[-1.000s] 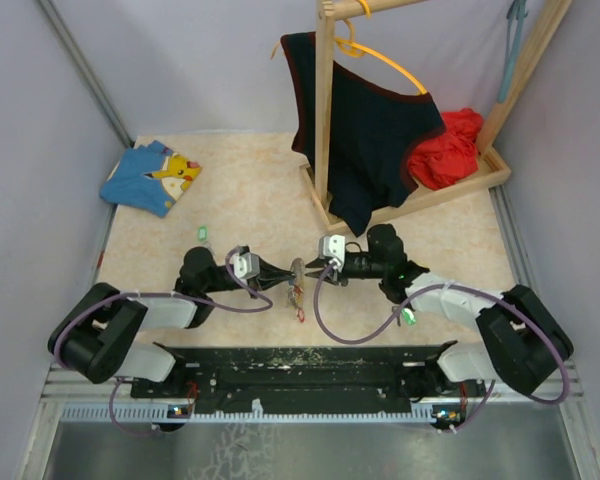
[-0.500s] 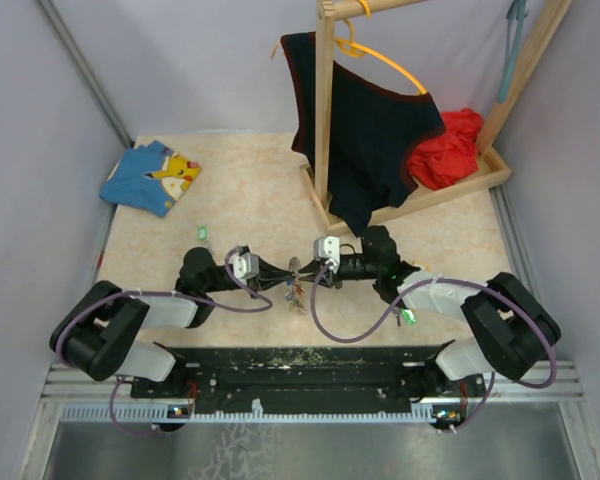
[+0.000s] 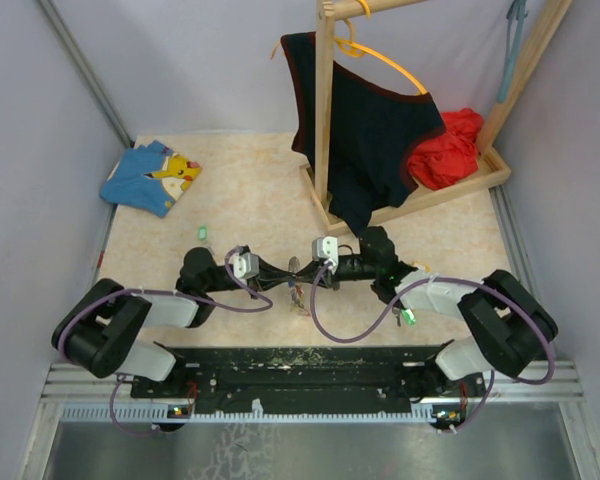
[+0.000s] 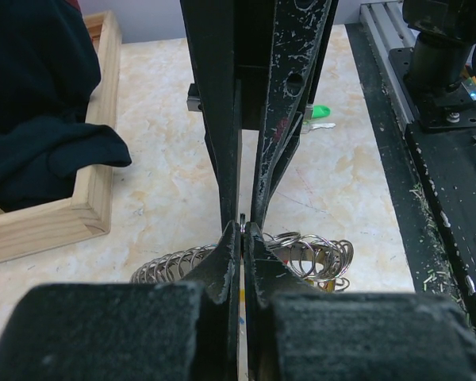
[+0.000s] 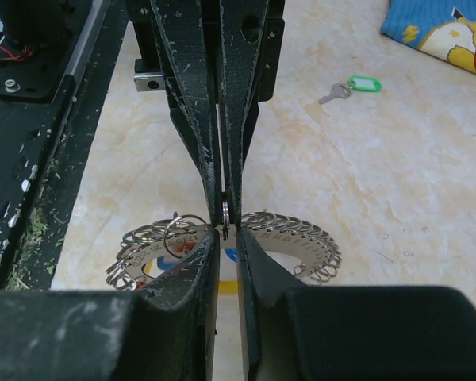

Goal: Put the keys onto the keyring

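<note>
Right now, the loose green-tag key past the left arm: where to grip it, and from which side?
Grip the key by its green tag, from straight above. It lies flat on the table; the thin blade offers little to pinch, the tag looks bulkier. Close across the tag's narrow width. The left gripper is nearer but shut on the keyring.

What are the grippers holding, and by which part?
Left gripper pinches a thin silvery ring of the keyring by its rim; right gripper is still closing on it.
</note>
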Robot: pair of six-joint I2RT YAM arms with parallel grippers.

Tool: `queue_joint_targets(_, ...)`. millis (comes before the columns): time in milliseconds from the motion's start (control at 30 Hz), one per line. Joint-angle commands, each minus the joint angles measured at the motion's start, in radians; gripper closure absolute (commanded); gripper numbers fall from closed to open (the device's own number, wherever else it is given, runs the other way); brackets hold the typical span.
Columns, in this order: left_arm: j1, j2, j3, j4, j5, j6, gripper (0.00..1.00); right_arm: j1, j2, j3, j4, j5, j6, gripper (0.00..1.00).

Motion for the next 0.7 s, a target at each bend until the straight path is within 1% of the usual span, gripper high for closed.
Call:
queue_joint_targets(0, 0.002, 0.009, 0.009, 0.072, 0.026, -0.013, 0.99, 0.013, 0.018, 0.054, 0.064, -0.046, 0.028, 0.87)
queue_joint_targets(67, 0.002, 0.011, 0.009, 0.074, 0.027, -0.014, 0.99, 0.014, 0.019, 0.055, 0.068, -0.051, 0.034, 0.91)
queue_joint_targets(133, 0.002, 0.012, 0.009, 0.075, 0.027, -0.015, 0.99, 0.015, 0.019, 0.057, 0.063, -0.048, 0.035, 1.00)
queue_joint_targets(267, 0.002, 0.006, 0.015, 0.042, 0.023, 0.002, 0.99, 0.014, -0.004, 0.066, 0.004, -0.012, 0.007, 1.00)
queue_joint_targets(333, 0.002, -0.002, 0.025, -0.005, 0.022, 0.024, 0.91, 0.014, -0.025, 0.094, -0.106, 0.019, -0.040, 1.00)
queue_joint_targets(433, 0.003, -0.016, 0.040, -0.088, 0.009, 0.062, 0.75, 0.014, -0.053, 0.163, -0.336, 0.077, -0.123, 1.00)
queue_joint_targets(467, 0.002, -0.022, 0.045, -0.117, 0.005, 0.075, 0.72, 0.014, -0.059, 0.186, -0.414, 0.097, -0.151, 1.00)
queue_joint_targets(567, 0.002, -0.047, 0.060, -0.222, -0.009, 0.126, 0.69, 0.014, -0.066, 0.254, -0.609, 0.165, -0.203, 1.00)
queue_joint_targets(667, 0.003, -0.062, 0.065, -0.260, -0.016, 0.148, 0.66, 0.023, -0.065, 0.306, -0.751, 0.224, -0.225, 1.00)
